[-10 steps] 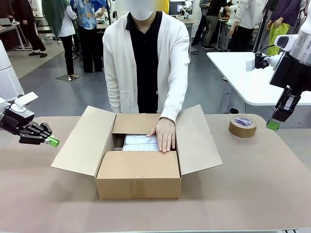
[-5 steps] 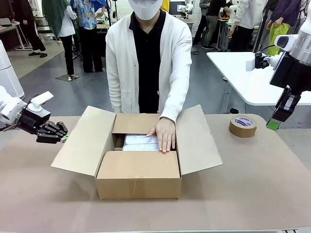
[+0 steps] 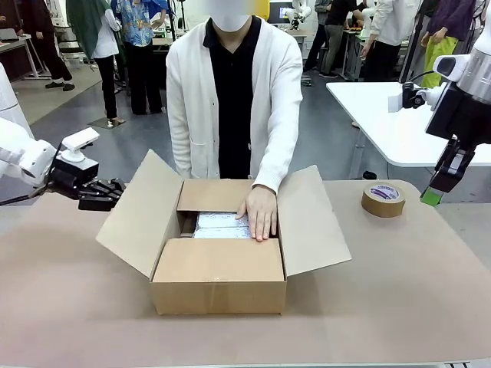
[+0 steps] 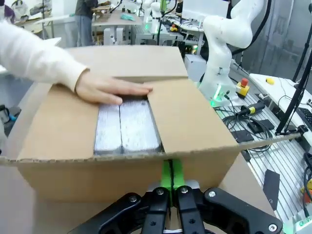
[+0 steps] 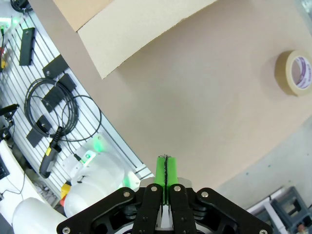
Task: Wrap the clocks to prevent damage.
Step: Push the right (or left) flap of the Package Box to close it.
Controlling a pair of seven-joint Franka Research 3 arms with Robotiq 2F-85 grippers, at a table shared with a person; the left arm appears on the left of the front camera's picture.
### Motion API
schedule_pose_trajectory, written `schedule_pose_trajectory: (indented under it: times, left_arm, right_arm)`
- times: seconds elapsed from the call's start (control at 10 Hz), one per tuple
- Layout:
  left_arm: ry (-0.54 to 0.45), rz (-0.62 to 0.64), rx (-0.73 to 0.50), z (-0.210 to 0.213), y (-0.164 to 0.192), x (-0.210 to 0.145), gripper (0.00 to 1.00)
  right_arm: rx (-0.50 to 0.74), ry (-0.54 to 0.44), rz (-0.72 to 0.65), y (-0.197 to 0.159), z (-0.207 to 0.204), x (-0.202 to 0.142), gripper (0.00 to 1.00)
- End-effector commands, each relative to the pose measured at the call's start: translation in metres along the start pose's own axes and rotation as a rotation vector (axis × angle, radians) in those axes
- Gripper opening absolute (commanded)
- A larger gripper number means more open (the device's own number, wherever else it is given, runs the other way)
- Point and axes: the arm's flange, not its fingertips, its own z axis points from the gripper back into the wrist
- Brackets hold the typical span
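An open cardboard box [image 3: 219, 284] stands mid-table. Inside lie two flat packages in silvery wrap [image 3: 219, 225] [image 4: 127, 127]; the clocks themselves are hidden. The person's hand [image 3: 261, 213] [image 4: 109, 90] rests flat on the packages at the far side. My left gripper [image 3: 115, 186] [image 4: 171, 178] is shut, and its green tips press against the outside of the box's left flap [image 3: 142, 211], which stands tilted upward. High at the right, my right gripper [image 3: 432, 197] [image 5: 165, 170] is shut on nothing, well above the table.
A roll of brown tape [image 3: 383, 198] [image 5: 294, 73] lies at the table's far right. The box's right flap [image 3: 314, 222] is spread outward and its near flap [image 3: 219, 261] is folded down. The person stands close behind the box.
My left gripper has moved right and a little up to the box's left flap, and the flap has risen from lying spread out to a steeper tilt. The right arm and the person's hand have stayed still.
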Motion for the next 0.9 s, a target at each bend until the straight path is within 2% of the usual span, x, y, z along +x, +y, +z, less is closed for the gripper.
schedule_pose_trajectory:
  times: [0.0, 0.3, 0.8]
  left_arm:
    - [-0.022, -0.052, -0.002, -0.017, 0.003, 0.013, 0.0]
    - [0.024, -0.046, -0.007, -0.045, 0.025, 0.023, 0.0]
    - [0.012, -0.038, 0.043, -0.081, 0.057, 0.018, 0.0]
  right_arm:
    - [0.016, -0.008, 0.008, 0.0, -0.002, -0.001, 0.01]
    - [0.016, -0.008, 0.008, 0.0, -0.002, -0.001, 0.01]
    - [0.016, -0.008, 0.008, 0.0, -0.002, -0.001, 0.01]
